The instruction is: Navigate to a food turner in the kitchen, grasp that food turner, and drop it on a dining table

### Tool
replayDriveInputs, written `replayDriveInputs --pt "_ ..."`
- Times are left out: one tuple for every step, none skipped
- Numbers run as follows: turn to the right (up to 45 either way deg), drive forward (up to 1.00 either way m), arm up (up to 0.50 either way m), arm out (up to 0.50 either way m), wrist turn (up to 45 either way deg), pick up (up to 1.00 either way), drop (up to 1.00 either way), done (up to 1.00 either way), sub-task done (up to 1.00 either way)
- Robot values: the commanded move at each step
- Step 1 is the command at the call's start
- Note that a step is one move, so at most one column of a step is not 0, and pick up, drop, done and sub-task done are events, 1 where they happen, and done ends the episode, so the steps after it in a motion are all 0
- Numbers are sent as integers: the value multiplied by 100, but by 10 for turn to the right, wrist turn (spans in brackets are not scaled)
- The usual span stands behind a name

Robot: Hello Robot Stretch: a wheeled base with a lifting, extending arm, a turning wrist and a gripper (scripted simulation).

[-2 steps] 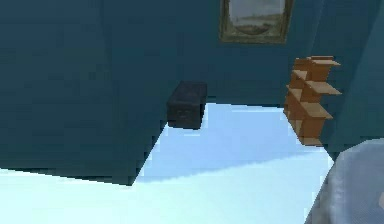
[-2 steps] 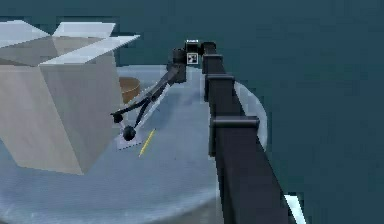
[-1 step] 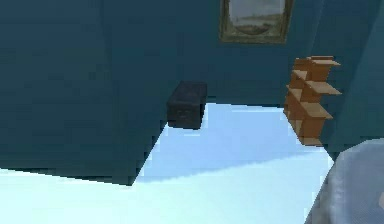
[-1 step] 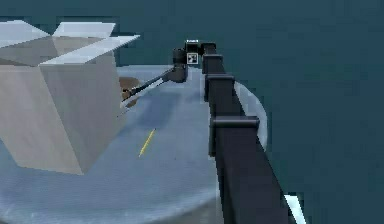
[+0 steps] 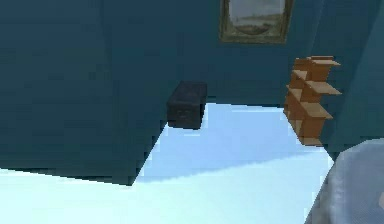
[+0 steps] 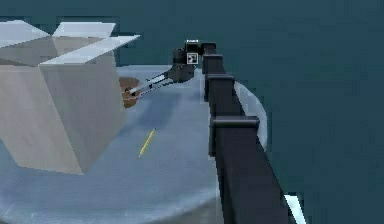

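Where the dark arm (image 6: 235,140) reaches out over the round grey table (image 6: 180,175), the claw (image 6: 134,92) ends at a small brown rounded thing (image 6: 126,84) beside an open cardboard box (image 6: 55,95), so whether the claw holds anything cannot be told. Near the claw, toward the robot, a thin yellow sliver (image 6: 147,142) lies flat on the tabletop. It may be the food turner, though it is too small to tell. Away from the claw, a dark chest (image 5: 187,103) and an orange shelf unit (image 5: 310,100) stand by teal walls, with a framed picture (image 5: 253,20) above.
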Motion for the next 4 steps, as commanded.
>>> replayDriveInputs --pt "0 0 -4 0 0 0 0 0 0" --pt "0 0 0 0 0 0 100 0 0" --pt "0 0 0 -10 0 0 0 0 0" --pt "0 0 0 0 0 0 0 100 0"
